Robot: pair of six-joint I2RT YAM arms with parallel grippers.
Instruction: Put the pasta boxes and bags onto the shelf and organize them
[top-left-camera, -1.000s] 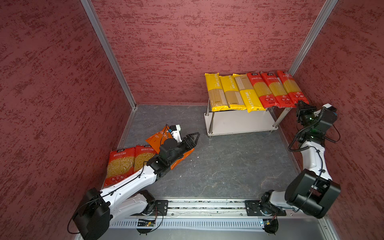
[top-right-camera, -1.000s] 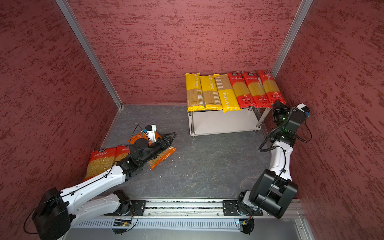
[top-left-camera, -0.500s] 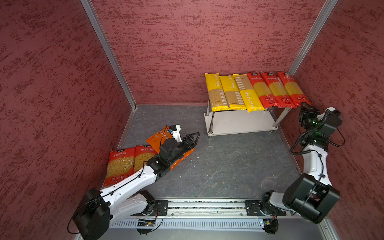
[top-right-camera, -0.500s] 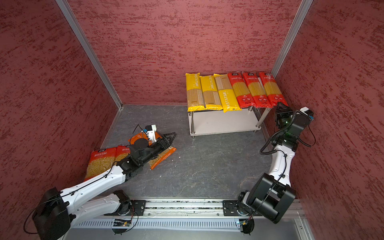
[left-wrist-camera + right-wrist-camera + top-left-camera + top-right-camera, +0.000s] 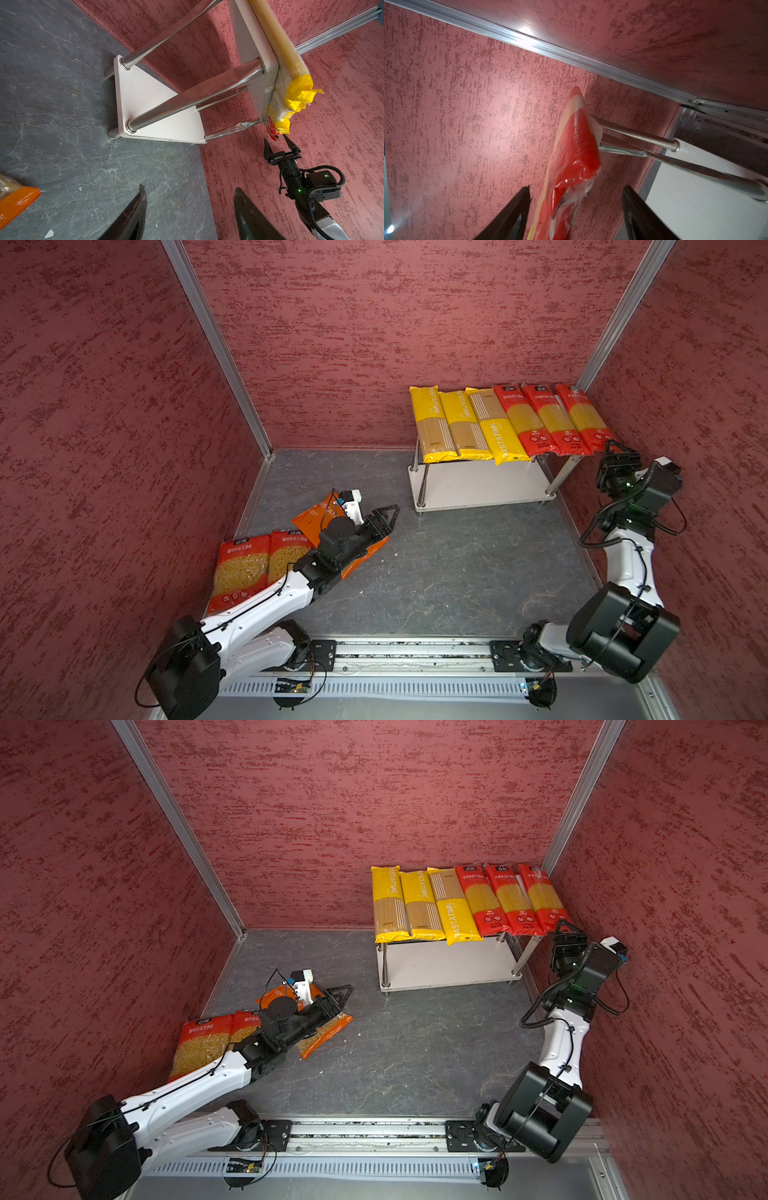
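The shelf (image 5: pixel 478 485) stands at the back right, with three yellow spaghetti packs (image 5: pixel 461 427) and three red spaghetti packs (image 5: pixel 552 423) side by side on its top board. My right gripper (image 5: pixel 619 446) is open at the near end of the rightmost red pack (image 5: pixel 575 149), whose crinkled tail hangs loose between the spread fingers. My left gripper (image 5: pixel 388 520) hovers open and empty low over an orange pack (image 5: pixel 316 516) on the floor. Two wide red packs (image 5: pixel 241 568) lie flat beside the left wall. The left wrist view shows the shelf's lower board (image 5: pixel 145 99) bare.
Red textured walls close in the left, back and right sides; the right arm (image 5: pixel 623 556) stands close to the right wall. A metal rail (image 5: pixel 415 655) with both arm bases runs along the front. Small crumbs (image 5: pixel 395 553) dot the grey floor.
My right gripper has opened and let go of the rightmost red pack's end, drawing back slightly toward the right wall. The left arm has not moved.
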